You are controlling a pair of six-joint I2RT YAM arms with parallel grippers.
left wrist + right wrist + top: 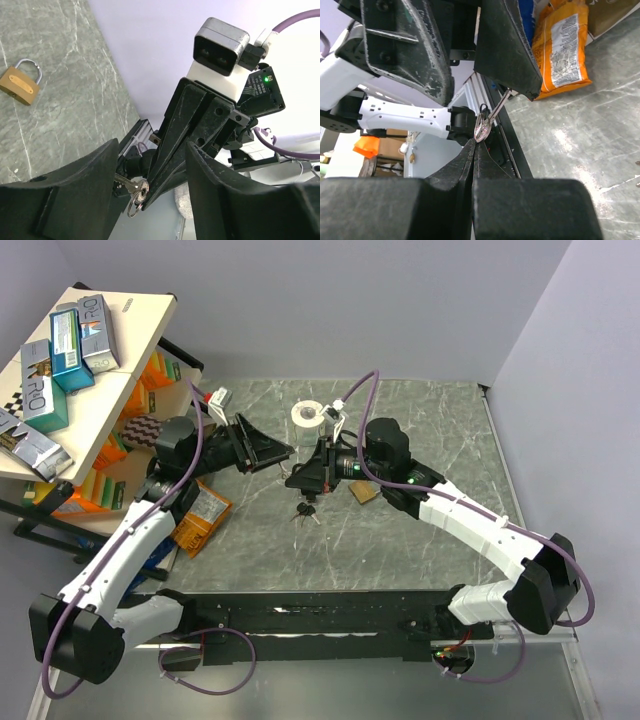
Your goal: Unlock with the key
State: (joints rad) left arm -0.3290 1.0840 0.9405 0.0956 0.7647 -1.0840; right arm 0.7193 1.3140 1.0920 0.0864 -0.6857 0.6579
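From above, the left gripper (278, 458) and the right gripper (298, 480) meet tip to tip over the middle of the marble table (420, 420). A bunch of keys (305, 512) with black heads lies on the table just below them. A brass padlock (365, 493) sits beside the right wrist, and a white tape roll (307, 415) lies farther back.

In the left wrist view, the left gripper (152, 150) has its jaws wide apart on either side of the right gripper (145, 197), which pinches a silver key (131, 185) with a ring. The brass padlock (20, 86) lies flat, well apart.

In the right wrist view, the right gripper (473, 150) is clamped on the silver key (490, 117). Its blade slants up to one finger of the spread left gripper (490, 92). An orange snack bag (562, 45) lies behind.
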